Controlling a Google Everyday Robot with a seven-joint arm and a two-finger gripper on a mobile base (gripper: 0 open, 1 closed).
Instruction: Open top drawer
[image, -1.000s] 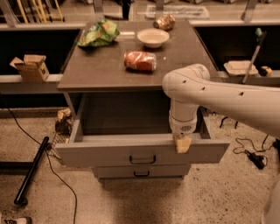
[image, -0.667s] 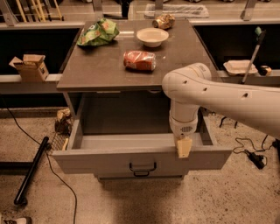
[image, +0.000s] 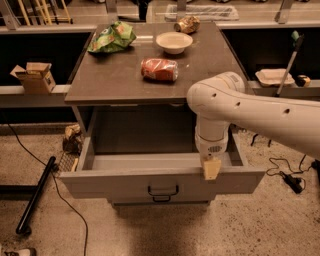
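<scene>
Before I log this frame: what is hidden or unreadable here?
Gripper, at the top drawer front rim, right of centre: contact with the rim unclear, camera view.
Drawer floor, right part: hidden by the arm.
Space beneath the top drawer: covered by its pulled-out front.
Arm: cut off at the right edge.

You have no lettering to read here: the green bag (image: 111, 37) at eleven o'clock on the tabletop (image: 100, 85) and the red can (image: 159, 69) near its centre carry printing (none of it legible). The gripper (image: 211, 169) sits at five o'clock from the can, at the top drawer (image: 110, 184) front edge.
</scene>
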